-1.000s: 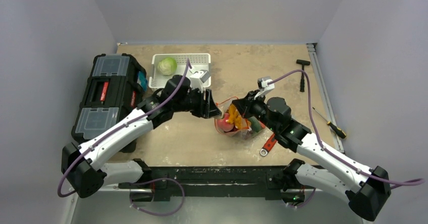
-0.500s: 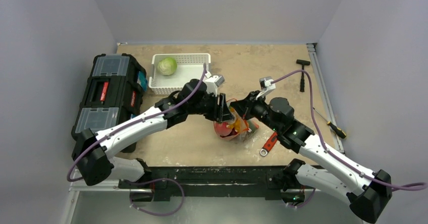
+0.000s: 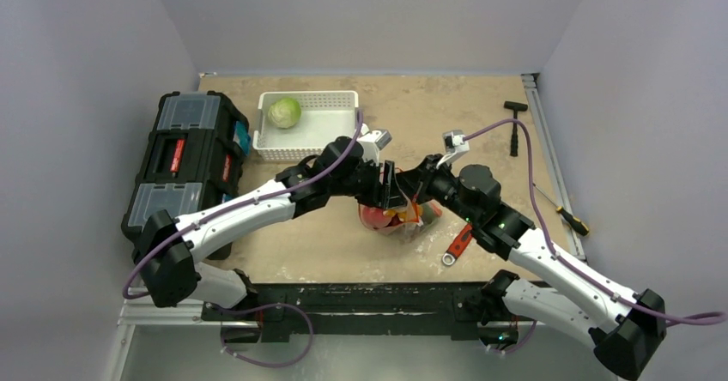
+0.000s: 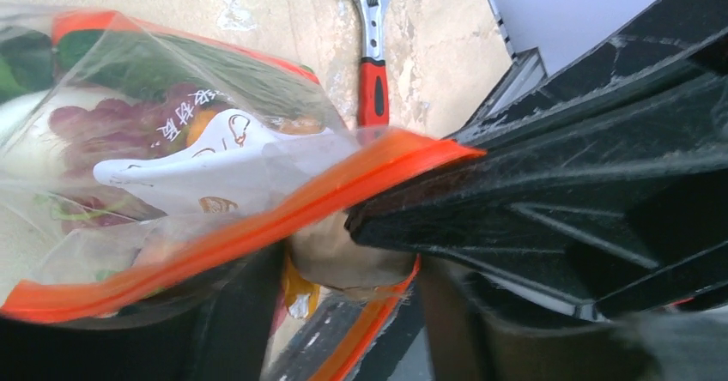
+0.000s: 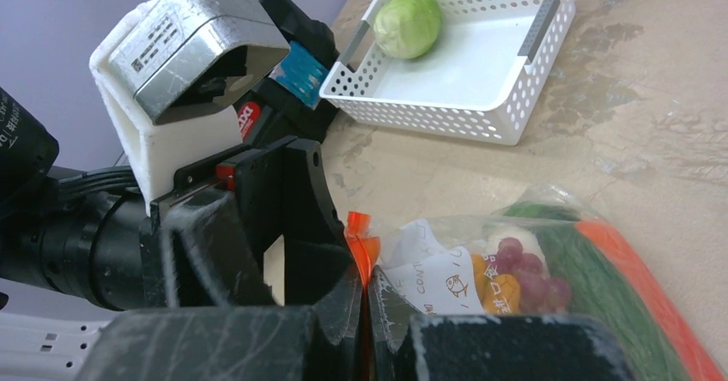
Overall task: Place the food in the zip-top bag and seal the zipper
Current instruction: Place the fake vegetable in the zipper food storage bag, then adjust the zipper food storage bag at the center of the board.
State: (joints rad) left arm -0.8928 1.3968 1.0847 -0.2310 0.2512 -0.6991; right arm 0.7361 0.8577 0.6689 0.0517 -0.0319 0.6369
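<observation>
Nearest your bases, the wrench (image 3: 458, 244) is lying on the table (image 3: 429, 111), just right of the bag and not touching it, with its red handle end the nearer to it.

The bag (image 3: 386, 222) is sitting mid-table. The food (image 5: 528, 269) is showing through the plastic: dark grapes, an orange piece and green leaves.

You are pinching one end of the zipper (image 4: 197, 242) with the right gripper (image 5: 364, 312). Its fingers are pressing together and the orange corner is sticking up between them. Your left gripper (image 4: 348, 312) is facing it at close quarters, jaws apart around a piece of food in the bag's mouth. A second orange strip is running separately below the first there, so the mouth is gaping at that spot.

Both grippers are crowding over the bag and hiding its mouth from the top camera. The left wrist's white camera housing is in the upper left of the right wrist view.

A white label (image 5: 433, 291) inside the bag is carrying a small fish sketch and letters starting "CONT". There are also white characters printed on the plastic, which I cannot read.

Farther out:
- A screwdriver (image 3: 577, 223) is lying at the right edge.
- A black toolbox (image 3: 185, 154) is standing on the left; its red sticker is only partly legible.
- A white basket (image 3: 326, 128) behind your left arm is holding a green cabbage (image 3: 284, 111).
- A black T-handle (image 3: 515, 119) is lying far right.
</observation>
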